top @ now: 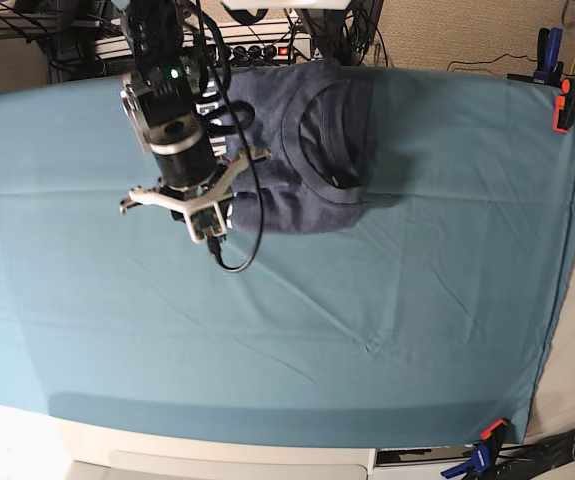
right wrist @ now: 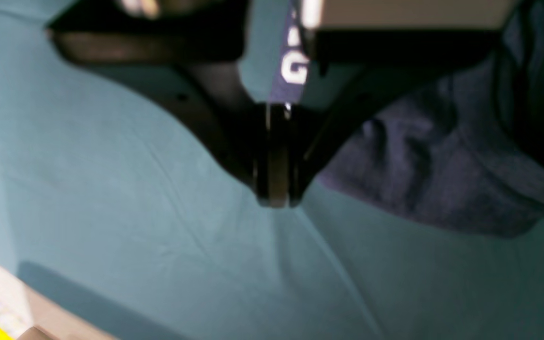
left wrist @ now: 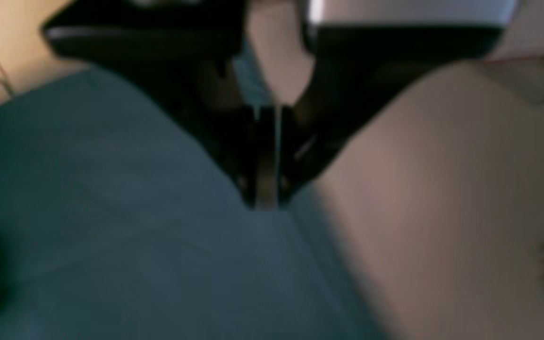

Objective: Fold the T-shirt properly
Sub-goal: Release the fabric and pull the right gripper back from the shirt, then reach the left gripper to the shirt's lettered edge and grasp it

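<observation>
The slate-blue T-shirt (top: pixel 307 150) (right wrist: pixel 442 165) lies bunched at the back middle of the teal table cloth (top: pixel 367 320), collar ring facing up. In the right wrist view it lies just right of the fingers, with a strip of white lettering (right wrist: pixel 295 71) behind them. My right gripper (top: pixel 207 225) is above the shirt's front left edge. Its fingers (right wrist: pixel 276 189) are shut, tips well above the teal cloth, with no shirt seen between them. My left gripper (left wrist: pixel 267 189) is shut and empty over the cloth's edge (left wrist: pixel 111 212), with beige floor (left wrist: pixel 442 189) beside it.
Orange and blue clamps pin the cloth at the back right corner (top: pixel 565 105) and the front right corner (top: pixel 487 435). Cables and a power strip (top: pixel 267 45) sit behind the table. A black cable (top: pixel 237 262) hangs off the right arm.
</observation>
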Robot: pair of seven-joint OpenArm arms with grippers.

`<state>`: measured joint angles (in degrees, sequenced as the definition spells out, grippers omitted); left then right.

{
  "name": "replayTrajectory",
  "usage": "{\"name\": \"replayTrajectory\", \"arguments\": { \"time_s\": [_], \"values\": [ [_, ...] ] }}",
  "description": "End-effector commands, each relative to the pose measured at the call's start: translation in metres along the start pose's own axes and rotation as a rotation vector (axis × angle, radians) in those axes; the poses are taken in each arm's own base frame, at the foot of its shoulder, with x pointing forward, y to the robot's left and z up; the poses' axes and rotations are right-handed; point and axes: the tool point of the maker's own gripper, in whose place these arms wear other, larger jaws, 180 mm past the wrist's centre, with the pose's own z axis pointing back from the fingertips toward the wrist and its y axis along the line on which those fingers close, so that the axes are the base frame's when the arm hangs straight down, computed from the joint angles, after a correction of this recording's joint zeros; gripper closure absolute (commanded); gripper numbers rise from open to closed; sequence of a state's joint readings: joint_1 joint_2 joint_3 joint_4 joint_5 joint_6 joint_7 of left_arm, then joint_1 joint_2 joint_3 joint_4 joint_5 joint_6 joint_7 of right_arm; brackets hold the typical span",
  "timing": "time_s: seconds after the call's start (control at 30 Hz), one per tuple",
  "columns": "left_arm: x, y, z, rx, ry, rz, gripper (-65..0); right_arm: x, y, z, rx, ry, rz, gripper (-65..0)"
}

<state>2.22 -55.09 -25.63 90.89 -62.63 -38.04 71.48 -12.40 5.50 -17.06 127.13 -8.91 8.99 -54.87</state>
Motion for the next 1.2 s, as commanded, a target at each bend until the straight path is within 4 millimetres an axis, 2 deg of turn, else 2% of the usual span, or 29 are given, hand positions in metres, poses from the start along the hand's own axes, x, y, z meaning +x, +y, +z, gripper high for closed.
{"name": "replayTrajectory", "arguments": {
  "time_s": [0.0,0.13,0.27,0.4,0.57,0.7,0.83,1.0,1.17],
  "values": [
    [0.005,-0.002,0.010,-0.020,-0.012,-0.028,0.0,0.007,-0.002,-0.004,-0.006,-0.026,-0.002,0.0],
    [-0.015,-0.039,0.002,-0.192,0.007,0.023,0.0,-0.008,-0.002,-0.029,-0.001,0.031,0.014,0.0],
    [-0.025,-0.071,-0.004,-0.286,0.004,0.034,0.0,-0.003,-0.014,-0.054,-0.034,0.029,0.047,0.0],
    [-0.028,-0.111,-0.011,-0.351,-0.009,-0.011,0.0,0.007,-0.029,-0.079,-0.060,0.030,0.061,0.0],
    [-0.021,-0.146,-0.019,-0.298,-0.079,-0.113,0.0,0.005,-0.044,-0.114,-0.076,0.089,0.073,0.0],
    [-0.009,-0.158,-0.020,-0.189,-0.151,-0.230,0.0,0.005,-0.054,-0.136,-0.081,0.118,0.077,0.0],
    [-0.016,-0.178,-0.034,-0.118,-0.124,-0.421,0.0,0.019,-0.063,-0.147,-0.084,0.102,0.070,0.0],
    [-0.049,-0.230,-0.064,-0.209,-0.028,-0.597,0.0,0.036,-0.068,-0.149,-0.086,0.070,0.059,0.0],
    [-0.068,-0.277,-0.075,-0.320,0.003,-0.695,0.0,0.035,-0.069,-0.149,-0.087,0.077,0.060,0.0]
  ]
}}
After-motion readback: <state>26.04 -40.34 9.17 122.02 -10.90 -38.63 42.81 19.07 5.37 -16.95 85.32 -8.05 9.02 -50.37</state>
